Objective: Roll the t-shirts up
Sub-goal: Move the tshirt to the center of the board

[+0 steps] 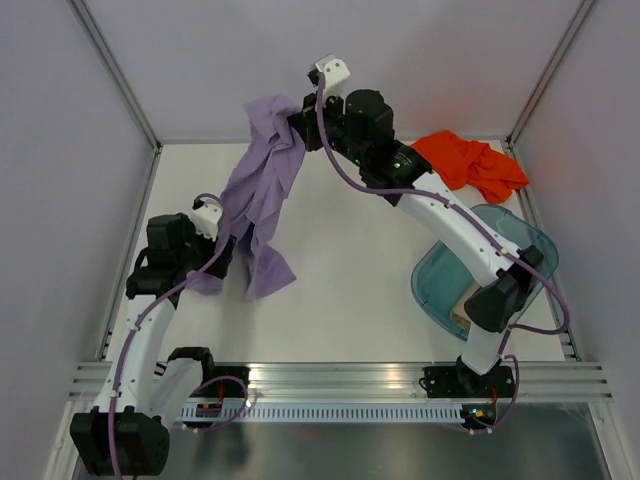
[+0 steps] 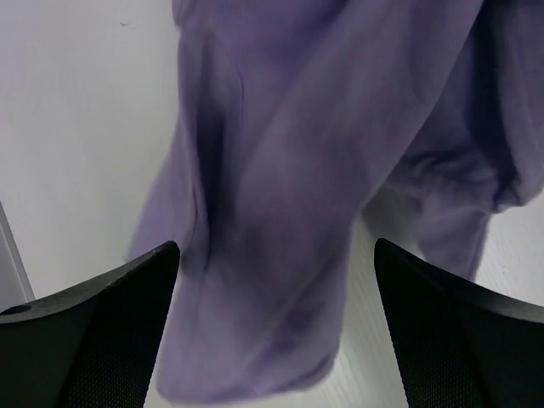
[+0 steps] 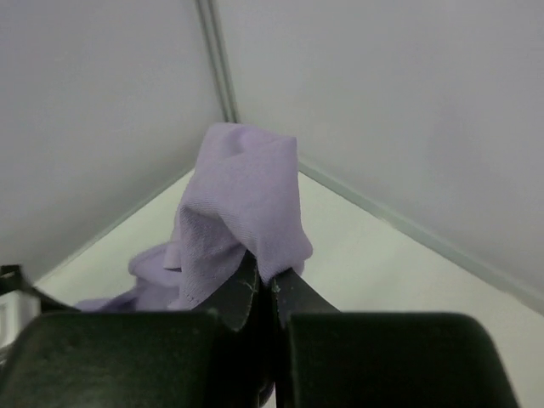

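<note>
The pale lavender t-shirt (image 1: 262, 185) hangs stretched from the back of the table down to the left front. My right gripper (image 1: 297, 127) is shut on its top end and holds it lifted; in the right wrist view the cloth (image 3: 246, 195) bunches over the closed jaws of that gripper (image 3: 265, 276). My left gripper (image 1: 220, 264) is open at the shirt's lower end; in the left wrist view the cloth (image 2: 289, 170) hangs between that gripper's (image 2: 276, 245) wide-apart fingers. The orange t-shirt (image 1: 470, 162) lies crumpled at the back right. The beige t-shirt (image 1: 461, 306) shows only as a small patch inside the tub.
A translucent teal plastic tub (image 1: 520, 240) lies at the right, under my right arm. Grey walls with metal frame posts close the table at the back and both sides. A slotted metal rail (image 1: 340, 385) runs along the near edge.
</note>
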Available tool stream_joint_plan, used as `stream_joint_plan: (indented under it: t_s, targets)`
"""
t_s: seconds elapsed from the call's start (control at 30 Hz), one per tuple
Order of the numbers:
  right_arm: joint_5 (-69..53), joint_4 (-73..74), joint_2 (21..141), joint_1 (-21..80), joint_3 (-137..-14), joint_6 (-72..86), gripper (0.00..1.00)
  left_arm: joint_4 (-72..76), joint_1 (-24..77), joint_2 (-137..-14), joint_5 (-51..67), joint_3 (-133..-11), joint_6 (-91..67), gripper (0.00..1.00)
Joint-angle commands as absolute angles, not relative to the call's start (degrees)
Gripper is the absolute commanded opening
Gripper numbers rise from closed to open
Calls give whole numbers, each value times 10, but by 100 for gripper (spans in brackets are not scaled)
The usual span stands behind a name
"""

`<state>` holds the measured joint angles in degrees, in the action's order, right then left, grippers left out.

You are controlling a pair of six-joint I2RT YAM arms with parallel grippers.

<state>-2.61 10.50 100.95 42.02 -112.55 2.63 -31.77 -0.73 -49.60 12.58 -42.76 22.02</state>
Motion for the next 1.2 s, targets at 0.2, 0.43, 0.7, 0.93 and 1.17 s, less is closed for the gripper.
stream_joint_plan:
  t_s: [0.2, 0.43, 0.7, 0.93, 1.17]
  targets:
    - [47, 362, 1289, 164, -1325, 303, 59, -335, -7, -476, 119, -428, 258, 100]
    - [132, 277, 1206, 227, -1110, 141, 76, -338, -7, -544, 88, -422, 251, 100]
    - [27, 110, 1030, 437, -797, 6, 81, -322, -6, -548, -20, -396, 208, 100]
    - [17, 8, 980, 595, -662, -23, 85, -330, -9, -534, -102, -360, 194, 100]
    - [65, 19, 1080, 654, -728, -2, 83, -369, -9, -514, -84, -346, 184, 100]
